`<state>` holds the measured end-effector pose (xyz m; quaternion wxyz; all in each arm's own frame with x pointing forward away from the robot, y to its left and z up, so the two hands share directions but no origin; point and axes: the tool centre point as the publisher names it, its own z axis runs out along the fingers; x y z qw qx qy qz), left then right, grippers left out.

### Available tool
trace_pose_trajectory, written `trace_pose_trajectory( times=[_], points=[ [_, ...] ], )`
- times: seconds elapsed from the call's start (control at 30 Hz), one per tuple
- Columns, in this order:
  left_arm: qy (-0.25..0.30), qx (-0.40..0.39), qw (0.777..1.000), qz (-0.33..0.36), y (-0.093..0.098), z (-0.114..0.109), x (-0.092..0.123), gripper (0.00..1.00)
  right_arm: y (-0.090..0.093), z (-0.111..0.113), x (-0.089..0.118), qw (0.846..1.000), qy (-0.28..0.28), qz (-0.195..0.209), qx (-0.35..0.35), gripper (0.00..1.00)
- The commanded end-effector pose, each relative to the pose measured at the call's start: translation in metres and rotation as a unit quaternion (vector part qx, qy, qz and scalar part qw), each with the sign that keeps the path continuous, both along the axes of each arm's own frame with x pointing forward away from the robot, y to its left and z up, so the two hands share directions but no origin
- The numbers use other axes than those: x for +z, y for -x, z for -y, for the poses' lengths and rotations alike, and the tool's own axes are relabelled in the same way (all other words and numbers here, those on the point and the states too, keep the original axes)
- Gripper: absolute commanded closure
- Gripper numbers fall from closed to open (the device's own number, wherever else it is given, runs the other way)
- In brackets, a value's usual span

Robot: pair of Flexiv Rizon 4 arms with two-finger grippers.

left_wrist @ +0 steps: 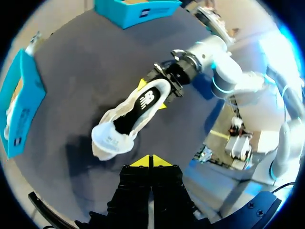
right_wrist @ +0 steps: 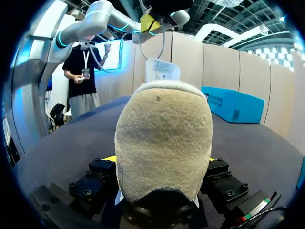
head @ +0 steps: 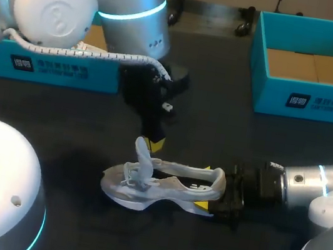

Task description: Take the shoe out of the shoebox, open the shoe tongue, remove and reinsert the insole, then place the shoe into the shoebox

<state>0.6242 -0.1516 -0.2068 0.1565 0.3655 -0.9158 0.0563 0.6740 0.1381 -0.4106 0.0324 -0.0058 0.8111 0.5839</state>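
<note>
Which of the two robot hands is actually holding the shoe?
The right hand, clamped on the back of the shoe. The left hand hangs by the raised tongue, shut on nothing.

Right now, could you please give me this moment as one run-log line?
shoe: on table, outside shoebox | tongue: raised | right end effector: shut on heel | left end effector: shut, empty, near tongue

White print panels on the left box [head: 48, 68] and right box [head: 312, 102] front walls; we can't read them. Logo on the shoe [head: 163, 185] insole [left_wrist: 145, 102]. Tongue label [right_wrist: 162, 70] print too fine to read.
</note>
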Motion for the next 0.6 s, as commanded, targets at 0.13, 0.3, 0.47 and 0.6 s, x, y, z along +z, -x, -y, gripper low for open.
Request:
trace_pose_trajectory(
  times=[0.13, 0.3, 0.47, 0.6],
  points=[
    [-0.002, -0.186, 0.98, 0.074, 0.003, 0.027, -0.014, 1.0, -0.001, -0.002, -0.003, 1.0, 0.002, -0.001, 0.0, 1.0],
    [-0.002, -0.206, 0.975, 0.086, 0.002, 0.029, -0.016, 1.0, -0.001, -0.002, -0.003, 1.0, 0.002, -0.001, 0.0, 1.0],
    [-0.002, -0.206, 0.975, 0.086, 0.002, 0.029, -0.016, 1.0, -0.001, -0.002, -0.003, 1.0, 0.002, -0.001, 0.0, 1.0],
    [-0.002, -0.206, 0.975, 0.086, 0.002, 0.029, -0.016, 1.0, -0.001, -0.002, -0.003, 1.0, 0.002, -0.001, 0.0, 1.0]
  ],
)
